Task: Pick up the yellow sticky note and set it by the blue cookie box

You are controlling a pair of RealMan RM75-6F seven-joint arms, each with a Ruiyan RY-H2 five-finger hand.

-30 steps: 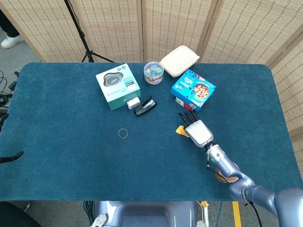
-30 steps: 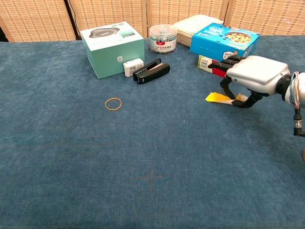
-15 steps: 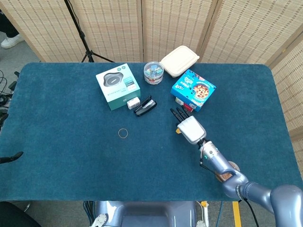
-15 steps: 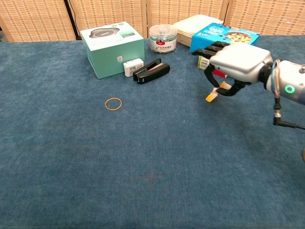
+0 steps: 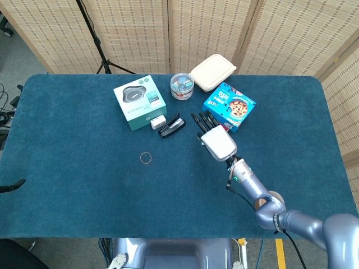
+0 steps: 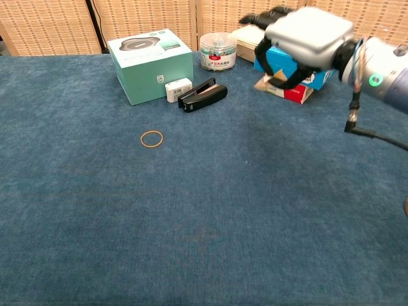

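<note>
Lifted clear of the counter [image 5: 84,185] since a second ago, the note [image 6: 278,75] is seen pinched under the right hand [image 6: 306,37], fingers [image 6: 271,48] curled on it, and has been carried up beside the cookie box [image 5: 229,106], so only setting down is judged left.

Right hand [image 5: 216,141] hovering over table, hiding yellow sticky note from head view entirely. In chest view, hand [image 6: 299,38] showing motion-blurred; only small tan-yellow sliver [image 6: 275,78] peeking under curled fingers, contact unclear. Hand covering much of blue cookie box [image 6: 294,65] there. Right forearm running off chest frame's right edge. Left hand just showing at head view's left edge.
</note>
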